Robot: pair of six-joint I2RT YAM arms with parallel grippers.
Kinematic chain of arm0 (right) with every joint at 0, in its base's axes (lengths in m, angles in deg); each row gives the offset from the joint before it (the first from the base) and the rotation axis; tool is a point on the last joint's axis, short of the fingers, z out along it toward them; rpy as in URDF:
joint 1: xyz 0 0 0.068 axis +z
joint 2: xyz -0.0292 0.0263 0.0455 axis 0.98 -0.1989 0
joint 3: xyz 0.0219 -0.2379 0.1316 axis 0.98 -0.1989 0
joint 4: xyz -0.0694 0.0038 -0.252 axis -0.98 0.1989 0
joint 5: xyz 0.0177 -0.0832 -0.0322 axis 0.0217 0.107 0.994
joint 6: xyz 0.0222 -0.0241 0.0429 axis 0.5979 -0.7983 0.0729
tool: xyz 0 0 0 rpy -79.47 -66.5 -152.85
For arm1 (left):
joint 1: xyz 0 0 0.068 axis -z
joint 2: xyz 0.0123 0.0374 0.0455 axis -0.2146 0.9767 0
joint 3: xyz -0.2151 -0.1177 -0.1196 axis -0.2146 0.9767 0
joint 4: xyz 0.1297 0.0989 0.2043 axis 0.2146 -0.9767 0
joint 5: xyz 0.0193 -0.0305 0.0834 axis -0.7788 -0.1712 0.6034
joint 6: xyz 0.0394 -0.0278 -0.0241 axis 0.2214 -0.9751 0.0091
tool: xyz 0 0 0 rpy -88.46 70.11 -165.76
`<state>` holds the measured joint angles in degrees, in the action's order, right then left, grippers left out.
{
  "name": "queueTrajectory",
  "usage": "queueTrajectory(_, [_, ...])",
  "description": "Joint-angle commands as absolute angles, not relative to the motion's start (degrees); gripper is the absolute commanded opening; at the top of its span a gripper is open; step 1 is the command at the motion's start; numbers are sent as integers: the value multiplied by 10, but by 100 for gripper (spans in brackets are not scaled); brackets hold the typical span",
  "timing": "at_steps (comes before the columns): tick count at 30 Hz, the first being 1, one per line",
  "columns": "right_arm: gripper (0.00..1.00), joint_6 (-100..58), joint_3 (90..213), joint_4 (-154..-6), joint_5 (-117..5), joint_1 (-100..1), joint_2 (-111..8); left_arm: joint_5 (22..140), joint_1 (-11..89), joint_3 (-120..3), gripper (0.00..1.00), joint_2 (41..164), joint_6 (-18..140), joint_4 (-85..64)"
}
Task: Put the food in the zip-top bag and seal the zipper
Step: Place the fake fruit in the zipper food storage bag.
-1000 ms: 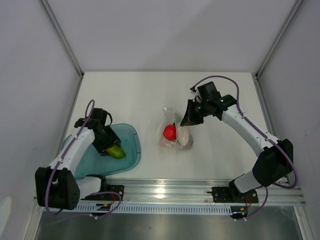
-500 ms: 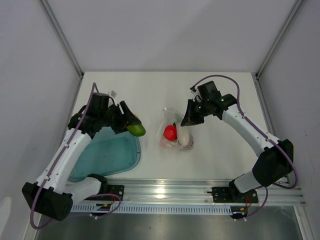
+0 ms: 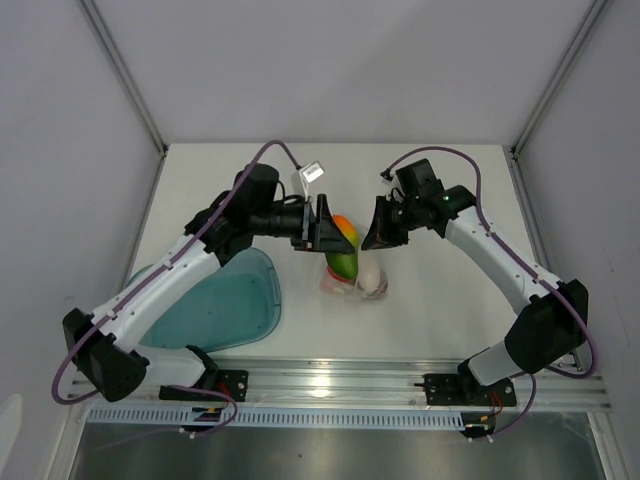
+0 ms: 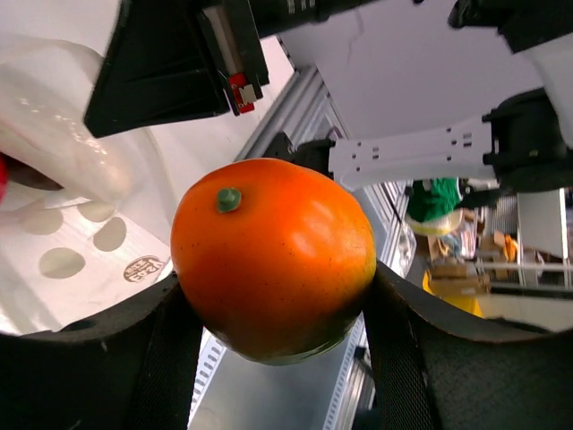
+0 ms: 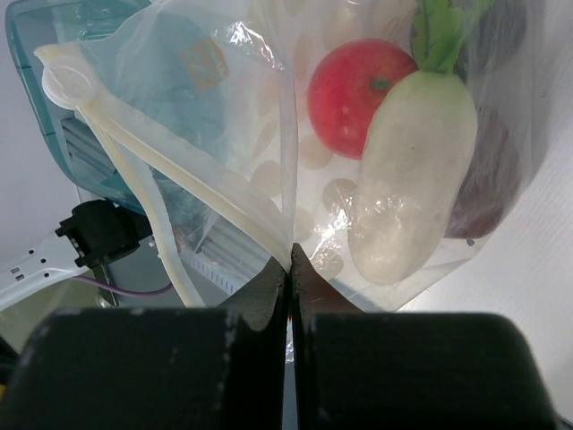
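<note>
My left end effector (image 3: pixel 330 236) clamps an orange-green fruit (image 4: pixel 273 255) just above the zip-top bag (image 5: pixel 224 116) on the surface (image 3: pixel 450 190); my right end effector (image 5: pixel 288 260), jaws together, pinches what looks like the bag's mouth edge.

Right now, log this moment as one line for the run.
left gripper: holding orange-green mango above zip-top bag | right gripper: shut on bag edge | in bag: red fruit, white radish, maroon piece
</note>
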<state>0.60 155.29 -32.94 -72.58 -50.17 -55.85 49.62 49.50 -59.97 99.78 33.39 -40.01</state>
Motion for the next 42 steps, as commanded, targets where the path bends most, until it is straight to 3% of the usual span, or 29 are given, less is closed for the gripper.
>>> queueTrajectory(1, [0, -2, 1579, -319, -723, -498, -540, 437, 516, -623, 1, 1024, 365, -371])
queueTrajectory(8, [0, -5, 1580, -310, -717, -498, -528, 478, 520, -603, 11, 1053, 410, -375])
queueTrajectory(13, [0, -5, 1581, -300, -709, -499, -517, 456, 521, -611, 10, 1102, 406, -405])
queueTrajectory(17, [0, -8, 1580, -296, -705, -499, -512, 471, 521, -613, 1, 1121, 402, -434])
queueTrajectory(30, [0, -8, 1580, -294, -705, -499, -511, 629, 520, -724, 3, 1190, 411, -604])
queueTrajectory(33, [0, -7, 1585, -294, -706, -499, -514, 633, 520, -758, 19, 1214, 419, -625])
queueTrajectory(34, [0, -7, 1586, -293, -706, -499, -515, 638, 520, -768, 33, 1219, 420, -630])
queueTrajectory(35, [0, -6, 1589, -292, -705, -498, -515, 641, 520, -772, 40, 1226, 423, -638])
queueTrajectory(39, [0, -5, 1595, -292, -706, -499, -517, 648, 520, -792, 61, 1242, 441, -656])
queueTrajectory(40, [0, -2, 1595, -292, -706, -499, -518, 646, 521, -800, 70, 1244, 444, -658])
queueTrajectory(41, [0, -2, 1596, -293, -706, -499, -519, 644, 521, -802, 96, 1245, 447, -657])
queueTrajectory(42, [0, -1, 1598, -294, -706, -499, -521, 645, 521, -806, 100, 1243, 451, -657])
